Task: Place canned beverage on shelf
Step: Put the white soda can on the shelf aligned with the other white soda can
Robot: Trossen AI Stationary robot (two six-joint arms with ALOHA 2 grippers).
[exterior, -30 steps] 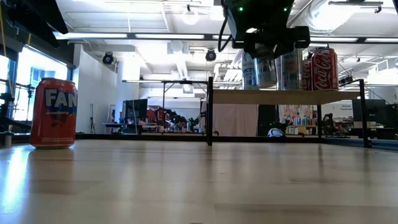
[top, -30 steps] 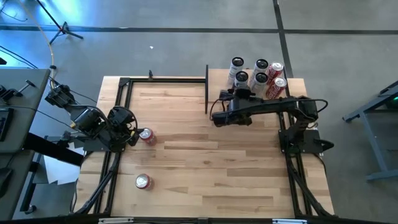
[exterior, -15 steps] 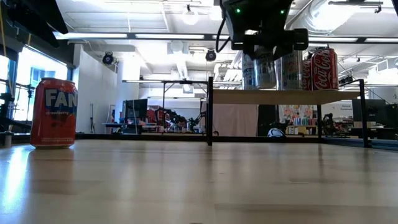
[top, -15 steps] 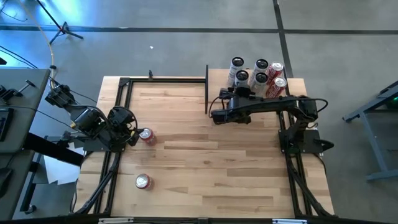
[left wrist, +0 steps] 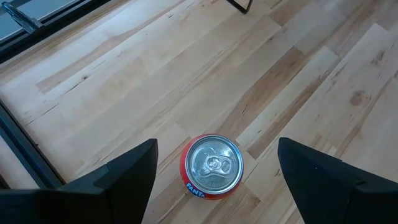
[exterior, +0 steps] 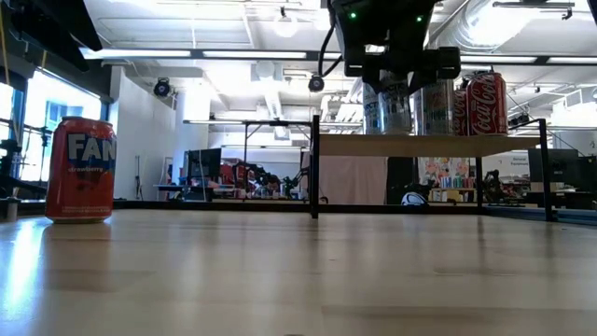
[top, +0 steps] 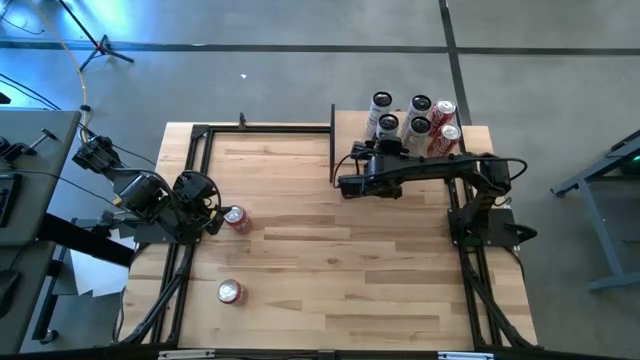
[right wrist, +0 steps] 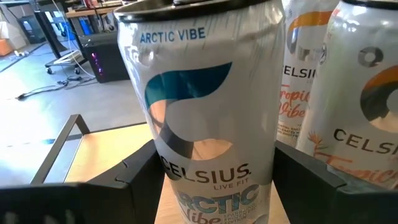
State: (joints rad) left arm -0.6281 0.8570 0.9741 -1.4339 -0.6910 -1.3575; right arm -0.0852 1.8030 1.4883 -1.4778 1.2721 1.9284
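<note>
A wooden bench (top: 330,260) is seen from above with a dark robot arm at each side.

The shelf (top: 410,150), a small light-wood board on black posts, stands at the far right corner of the bench. Six cans stand upright on it in a tight cluster: four white Celsius cans and two red cola cans (top: 443,128) on the right of the group. In the level view the shelf board (exterior: 429,145) sits raised above the bench top, with the cans standing on it.

The right arm reaches in from the right edge toward the shelf. Its end effector (top: 372,160) is at the near left part of the shelf, with its two fingers spread on either side of a white Celsius can (right wrist: 202,106) labelled "Arctic Vibe". Whether the fingers (right wrist: 311,186) touch the can or stand just clear of it cannot be told. Two more Celsius cans (right wrist: 336,87) stand right beside that one.

The left arm sits at the left edge of the bench. Its end effector (left wrist: 214,168) hangs above an upright red Fanta can (top: 236,219), fingers spread wide and well clear of the can's sides. The wrist camera looks down on the can's silver top (left wrist: 213,165).

A second red can (top: 231,291) stands on the bench nearer the front edge, apart from both arms.
</note>
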